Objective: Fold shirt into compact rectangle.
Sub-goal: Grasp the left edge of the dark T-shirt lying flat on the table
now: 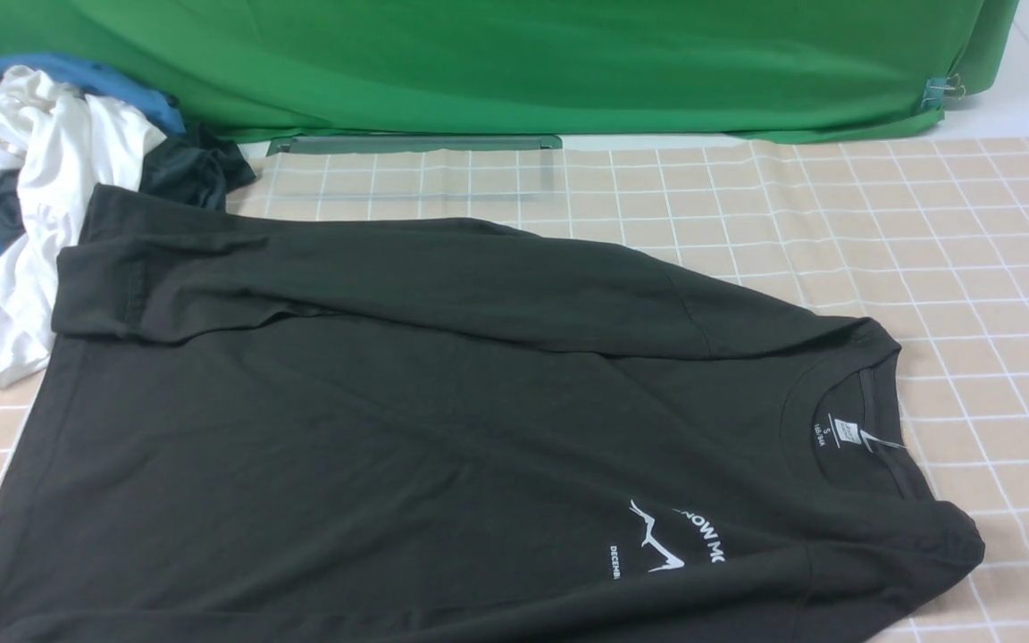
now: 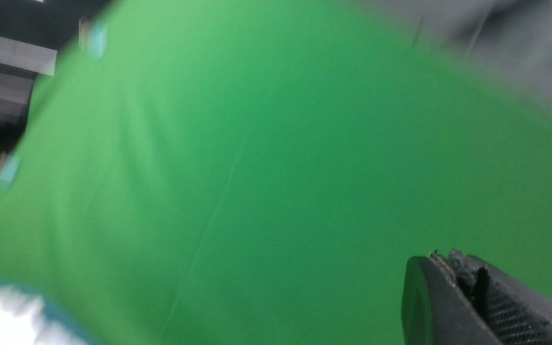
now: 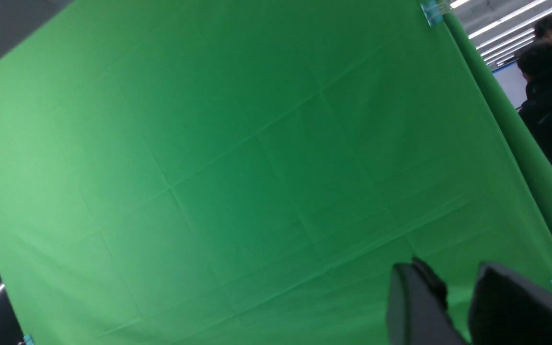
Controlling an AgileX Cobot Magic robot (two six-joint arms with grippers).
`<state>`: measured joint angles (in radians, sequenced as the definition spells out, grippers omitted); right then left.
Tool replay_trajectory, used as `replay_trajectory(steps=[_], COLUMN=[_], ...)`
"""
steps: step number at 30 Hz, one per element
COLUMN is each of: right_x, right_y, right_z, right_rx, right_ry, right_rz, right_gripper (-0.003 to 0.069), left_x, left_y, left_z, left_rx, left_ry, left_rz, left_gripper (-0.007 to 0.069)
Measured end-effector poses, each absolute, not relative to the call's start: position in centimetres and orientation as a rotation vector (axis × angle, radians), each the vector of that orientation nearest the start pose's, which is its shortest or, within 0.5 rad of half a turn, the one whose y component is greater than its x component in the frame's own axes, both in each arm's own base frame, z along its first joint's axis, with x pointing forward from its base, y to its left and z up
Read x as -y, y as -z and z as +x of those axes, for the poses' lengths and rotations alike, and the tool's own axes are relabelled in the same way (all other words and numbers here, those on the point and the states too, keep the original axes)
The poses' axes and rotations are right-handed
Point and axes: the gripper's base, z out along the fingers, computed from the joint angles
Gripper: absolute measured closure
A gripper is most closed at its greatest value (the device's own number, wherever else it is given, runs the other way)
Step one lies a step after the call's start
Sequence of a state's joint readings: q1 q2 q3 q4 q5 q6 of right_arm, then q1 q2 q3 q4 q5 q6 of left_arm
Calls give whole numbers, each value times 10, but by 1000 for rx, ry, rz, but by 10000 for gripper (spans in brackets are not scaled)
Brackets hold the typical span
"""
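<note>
The black long-sleeved shirt (image 1: 389, 429) is lying spread face-up on the checked worktop (image 1: 970, 268). Its crew collar (image 1: 845, 420) is pointing toward the right hand's side and its hem toward the left hand's side. The far sleeve (image 1: 345, 286) is lying folded across the body, with its cuff reaching toward the hem end. The near sleeve is also lying folded across the body, partly out of the front view.

Neither hand is showing in the front view, and neither is touching the shirt. The left hand (image 2: 448, 261) is facing the green backdrop (image 1: 514, 62) with its fingers pressed together and nothing between them. The right hand (image 3: 453, 273) is also facing the backdrop, its fingers standing a little apart with bare green showing in the gap, so it is carrying nothing.

By the look of it, the job is sitting between grasps: both sleeves are in and the body is not yet folded. The next move is probably calling for both hands to come down onto the shirt's near edge, one by the shoulder and one by the hem. They would pinch only the knit and carry that side over the chest print (image 1: 666, 536), keeping well apart from the heap of white and blue garments (image 1: 32, 179) beside the hem.
</note>
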<state>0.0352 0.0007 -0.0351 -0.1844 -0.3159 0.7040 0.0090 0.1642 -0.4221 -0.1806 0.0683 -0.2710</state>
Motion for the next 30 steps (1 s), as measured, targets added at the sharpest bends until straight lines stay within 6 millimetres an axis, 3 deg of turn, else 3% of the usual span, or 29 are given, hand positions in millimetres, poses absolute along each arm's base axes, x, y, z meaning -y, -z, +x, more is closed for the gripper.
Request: replay_trajectory(steps=[1, 2, 3, 5, 8, 11, 18, 25, 30], right_x=[-7, -5, -4, -3, -1, -1, -21, -46, -58], right_y=[-254, -266, -278, -291, -312, -325, -320, -298, -284], right_z=[46, 46, 46, 48, 56, 72, 110, 139, 151], right_rx=[-1134, -1180, -1209, -1269, -1447, -1693, -2207, -2394, -2483], right_ry=[-531, -512, -489, -439, -307, -198, -122, -129, -183], right_rz=[234, 259, 267, 271, 235, 162, -117, -327, -427], right_gripper=[467, 509, 535, 577, 623, 623, 623, 623, 623], left_x=[1, 4, 5, 7, 7, 6, 4, 1, -8], left_y=[-339, -342, -340, -335, -309, -286, -255, -240, -237], left_z=[45, 64, 75, 91, 127, 152, 183, 194, 187], left_rx=[-1299, -1591, -1769, -2009, -2461, -2678, -2841, -2910, -2942], left_ry=[379, 304, 264, 222, 154, 115, 101, 49, -26], left_rz=[-283, -247, -221, -182, -89, -42, -69, -117, -205], left_gripper=[602, 602, 602, 602, 602, 602, 602, 602, 602])
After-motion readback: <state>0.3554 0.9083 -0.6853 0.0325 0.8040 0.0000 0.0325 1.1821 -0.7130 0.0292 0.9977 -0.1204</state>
